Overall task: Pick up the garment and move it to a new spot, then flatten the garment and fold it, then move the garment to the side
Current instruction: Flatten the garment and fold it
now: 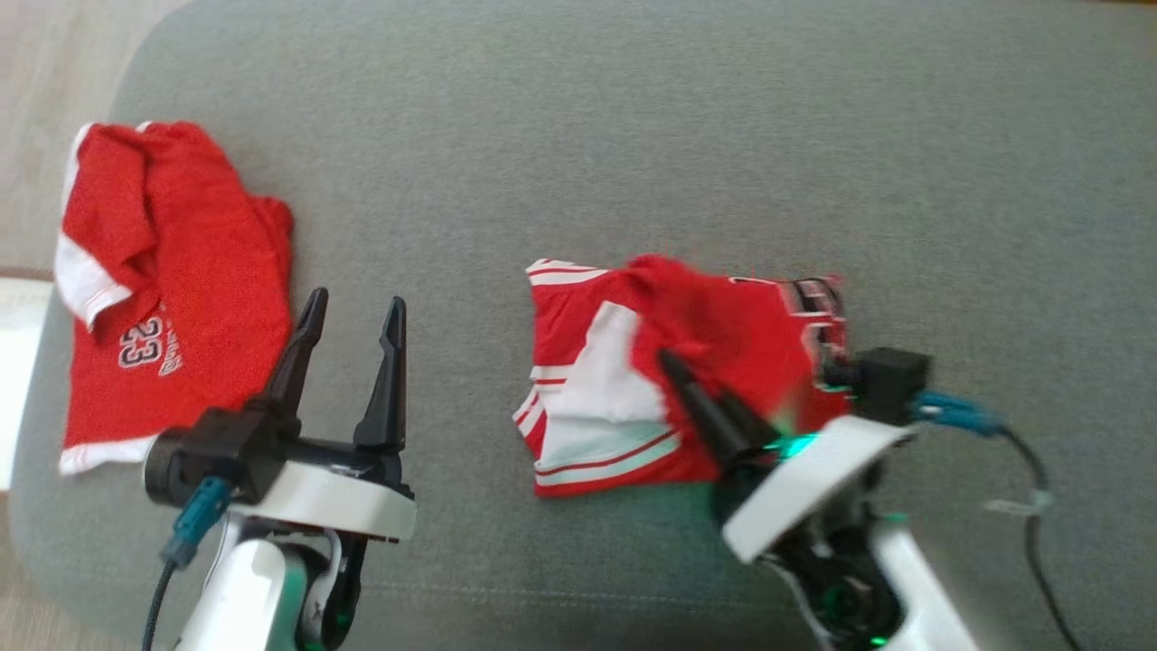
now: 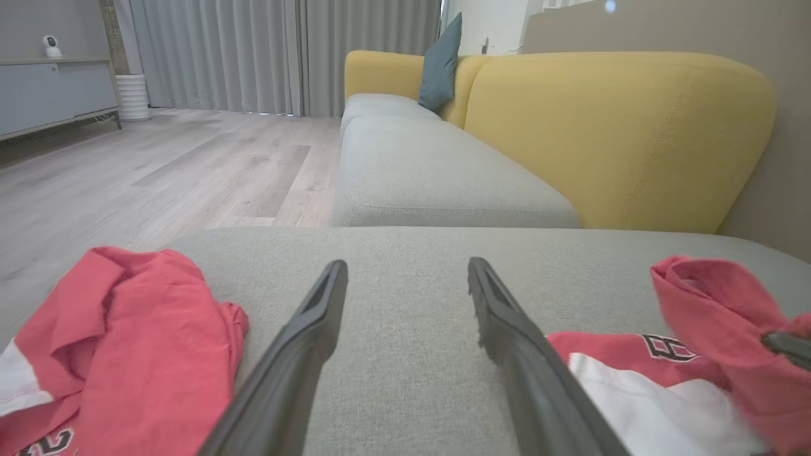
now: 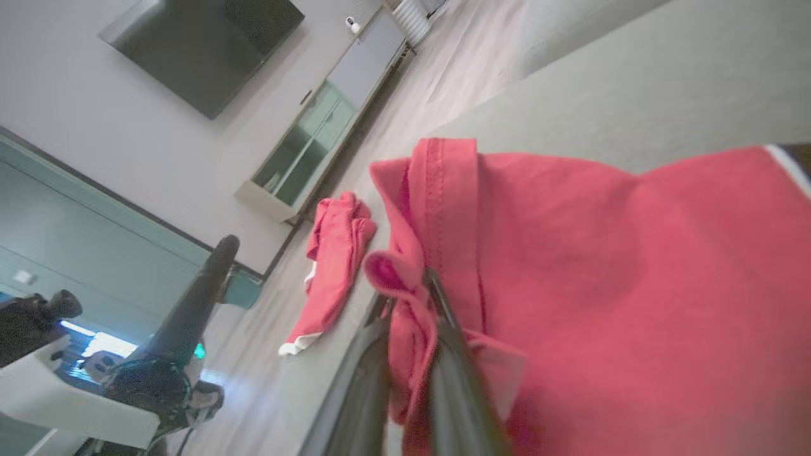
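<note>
The garment (image 1: pixel 723 325), a red jersey with white panels and stripes, lies partly folded on the grey cushion (image 1: pixel 633 136) right of centre. My right gripper (image 1: pixel 673 362) is shut on a raised red fold of it; in the right wrist view the cloth (image 3: pixel 602 266) is pinched between the two fingers (image 3: pixel 412 285). My left gripper (image 1: pixel 354 312) stands open over bare cushion to the garment's left, holding nothing. In the left wrist view its spread fingers (image 2: pixel 405 269) point along the cushion, with the garment (image 2: pixel 709 316) at the right.
A second red shirt (image 1: pixel 172 262) with a white-edged black "23" lies crumpled at the cushion's left end, close to the left gripper. The wooden floor (image 1: pixel 54 54) lies beyond that edge. A yellow backrest (image 2: pixel 621 126) rises behind the cushion.
</note>
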Available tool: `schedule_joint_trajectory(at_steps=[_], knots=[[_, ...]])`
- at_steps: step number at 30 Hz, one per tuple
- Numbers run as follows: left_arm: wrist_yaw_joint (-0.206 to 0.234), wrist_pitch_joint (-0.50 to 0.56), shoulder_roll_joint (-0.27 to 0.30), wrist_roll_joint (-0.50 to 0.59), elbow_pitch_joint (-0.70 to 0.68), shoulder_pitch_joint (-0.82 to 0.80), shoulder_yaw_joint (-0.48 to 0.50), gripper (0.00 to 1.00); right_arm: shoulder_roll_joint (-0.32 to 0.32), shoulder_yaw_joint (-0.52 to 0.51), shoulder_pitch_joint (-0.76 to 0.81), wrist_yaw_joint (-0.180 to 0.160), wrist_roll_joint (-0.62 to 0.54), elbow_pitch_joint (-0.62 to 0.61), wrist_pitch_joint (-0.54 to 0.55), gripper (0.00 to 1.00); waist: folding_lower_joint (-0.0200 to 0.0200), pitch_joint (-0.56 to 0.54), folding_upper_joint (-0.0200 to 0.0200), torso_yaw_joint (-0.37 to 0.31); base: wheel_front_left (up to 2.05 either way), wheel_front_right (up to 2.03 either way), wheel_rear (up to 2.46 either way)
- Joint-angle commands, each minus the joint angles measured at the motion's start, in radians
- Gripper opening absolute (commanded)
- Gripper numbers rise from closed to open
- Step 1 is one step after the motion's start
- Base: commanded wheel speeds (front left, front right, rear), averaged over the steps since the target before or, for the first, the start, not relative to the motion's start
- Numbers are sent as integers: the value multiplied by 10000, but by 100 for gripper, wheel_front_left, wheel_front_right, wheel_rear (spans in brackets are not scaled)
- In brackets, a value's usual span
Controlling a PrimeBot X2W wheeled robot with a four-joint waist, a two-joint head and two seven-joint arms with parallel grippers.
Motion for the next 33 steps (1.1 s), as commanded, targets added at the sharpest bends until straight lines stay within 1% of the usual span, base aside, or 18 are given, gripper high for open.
schedule_joint_trajectory(at_steps=[1, 5, 11, 12, 13, 16, 18, 21, 24, 26, 28, 32, 33], knots=[[-24, -120, 58, 52, -244, -313, 288, 100, 50, 661, -749, -7, 474, 53, -503, 0, 0, 78, 0, 202, 0, 0, 0], [-70, -120, 11, 48, -173, -431, 229, 100, 51, 1599, -1436, -7, 907, 1379, -1262, 0, 0, 213, 0, 437, 0, 0, 0], [-101, -120, -43, 83, -114, -477, 223, 100, 52, 2179, -2227, -7, 1285, 2757, -2124, 0, 0, 308, 0, 524, 0, 0, 0], [-100, -120, -54, 89, -101, -476, 223, 100, 52, 2254, -2331, -7, 1265, 2963, -2244, 47, 0, 308, 0, 521, 0, 0, 0], [-99, -120, -64, 93, -89, -474, 225, 100, 52, 2348, -2425, -7, 1290, 3113, -2357, 100, 0, 304, 0, 514, 0, 0, 0], [-91, -120, -78, 113, -60, -468, 238, 100, 52, 2550, -2684, -7, 1121, 3322, -2977, 100, 0, 285, 0, 481, 0, 0, 0], [-86, -120, -83, 131, -49, -464, 243, 100, 52, 2646, -2807, -7, 1142, 3089, -3504, 100, 0, 254, 0, 461, 0, 0, 0], [-59, -120, -54, 141, -31, -421, 296, 100, 52, 2310, -2969, -7, 311, 2886, -4192, 100, 0, 171, 0, 361, 0, 0, 0], [2, -120, -21, 138, -38, -318, 366, 100, 51, 1324, -2909, -7, -995, 2706, -4479, 100, 0, 63, 0, 221, 0, 0, 0], [29, -120, 4, 116, -57, -271, 413, 100, 8, 396, -2699, -7, -1969, 2430, -4465, 100, 0, 12, 0, 139, 0, 0, 0], [64, -120, 44, 108, -90, -226, 462, 100, -167, -586, -2343, -7, -2856, 2018, -4325, 100, 0, -35, 0, 54, 0, 0, 0], [111, -120, 161, 53, -114, -181, 596, 100, -513, -2214, -1373, -7, -4173, 938, -3812, 100, 0, -118, 0, -106, 0, 0, 0], [111, -120, 161, 53, -114, -181, 596, 100, -513, -2214, -1373, -7, -4173, 938, -3812, 100, 0, -118, 0, -106, 0, 0, 0]])
